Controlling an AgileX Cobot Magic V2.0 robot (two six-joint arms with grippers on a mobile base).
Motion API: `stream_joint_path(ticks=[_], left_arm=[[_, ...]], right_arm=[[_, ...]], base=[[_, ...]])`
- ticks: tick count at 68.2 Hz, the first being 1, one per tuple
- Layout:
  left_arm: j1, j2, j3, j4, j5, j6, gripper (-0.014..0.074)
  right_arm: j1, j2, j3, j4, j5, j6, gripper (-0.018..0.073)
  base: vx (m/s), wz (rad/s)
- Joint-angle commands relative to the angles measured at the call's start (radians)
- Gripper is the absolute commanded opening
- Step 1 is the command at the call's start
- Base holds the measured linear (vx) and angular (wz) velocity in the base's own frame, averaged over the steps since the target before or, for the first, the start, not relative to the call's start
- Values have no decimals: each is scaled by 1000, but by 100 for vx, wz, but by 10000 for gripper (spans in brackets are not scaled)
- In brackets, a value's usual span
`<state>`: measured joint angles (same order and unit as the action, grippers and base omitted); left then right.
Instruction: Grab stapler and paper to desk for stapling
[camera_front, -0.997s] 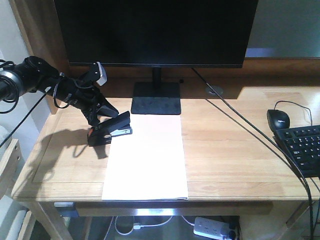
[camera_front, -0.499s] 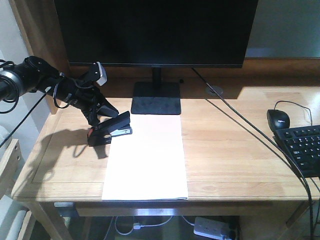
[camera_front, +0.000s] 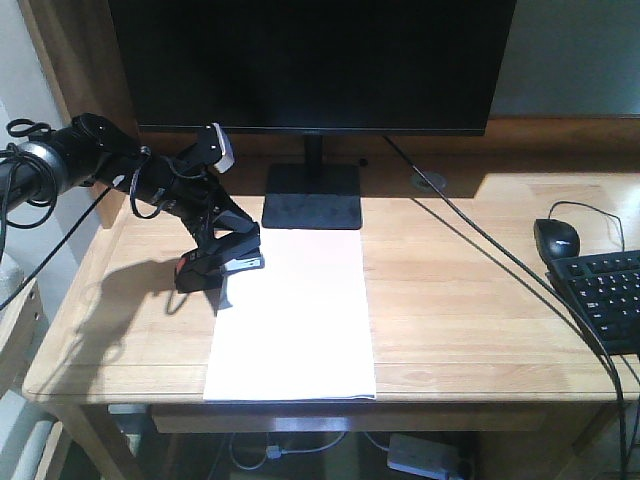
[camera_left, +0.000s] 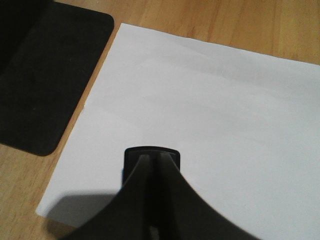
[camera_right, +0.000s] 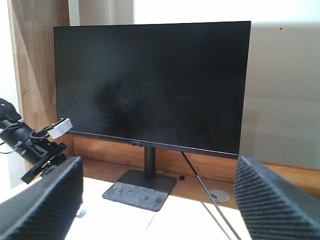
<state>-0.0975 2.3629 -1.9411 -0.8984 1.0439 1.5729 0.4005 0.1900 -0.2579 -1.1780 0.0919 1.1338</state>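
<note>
Left gripper reaching in from the left side of the desk, angled down, jaws closed on nothing, tips against the stapler near its top. Stapler tilted, orange-red end low and away from the gripper toward the desk's left side, silver magazine end pointing toward the paper and overlapping its upper left corner. In the left wrist view, stapler nose straight ahead of the closed fingers, sitting over the white sheet near its edge. Paper lying flat on the desk, stretching from just under the gripper toward the front rim, one short end touching or just beside the monitor base. Monitor base just beyond the gripper and to its right, black and rectangular; seen in the wrist view as a dark rounded slab left of the sheet. Monitor standing tall behind, screen dark. Right gripper held up well apart from the desk things, wide open with nothing between its two ridged pads, facing the monitor. Mouse and keyboard far off to the right of the left gripper, at the desk's right edge, with a cable running diagonally across the wood between them and the paper.
</note>
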Motion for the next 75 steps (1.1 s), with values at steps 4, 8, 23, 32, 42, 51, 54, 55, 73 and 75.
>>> stream_joint_path(ticks=[4, 8, 23, 32, 42, 51, 54, 55, 73, 75], left_arm=[[-6, -69, -26, -41, -23, -10, -6], [-10, -66, -26, -25, -23, -10, -6], [-11, -33, -26, -5, 4, -13, -6], [-11, -21, -26, 3, 15, -13, -6], [-11, -9, -25, 15, 22, -22, -6], [-11, 9, -25, 43, 23, -42, -6], [-11, 15, -25, 54, 22, -51, -6], [-11, 17, -25, 56, 21, -59, -6], [-11, 35, -25, 77, 24, -82, -6], [-11, 35, -25, 77, 23, -82, -6]], right_arm=[[-3, 9, -26, -9, -28, -3, 578], [-3, 9, -26, -9, -28, -3, 578], [-3, 9, -26, -9, -28, -3, 578], [-3, 9, -26, -9, -28, -3, 578], [-3, 9, -26, -9, -28, -3, 578], [-3, 9, -26, -9, -28, -3, 578], [-3, 9, -26, -9, -28, -3, 578], [-3, 9, -26, -9, -28, -3, 578], [-3, 9, -26, -9, -26, -3, 578], [-3, 9, -26, -9, -26, -3, 578]], base=[[0, 0], [0, 0], [0, 0], [0, 0], [0, 0], [0, 0], [0, 0], [0, 0], [0, 0], [0, 0]])
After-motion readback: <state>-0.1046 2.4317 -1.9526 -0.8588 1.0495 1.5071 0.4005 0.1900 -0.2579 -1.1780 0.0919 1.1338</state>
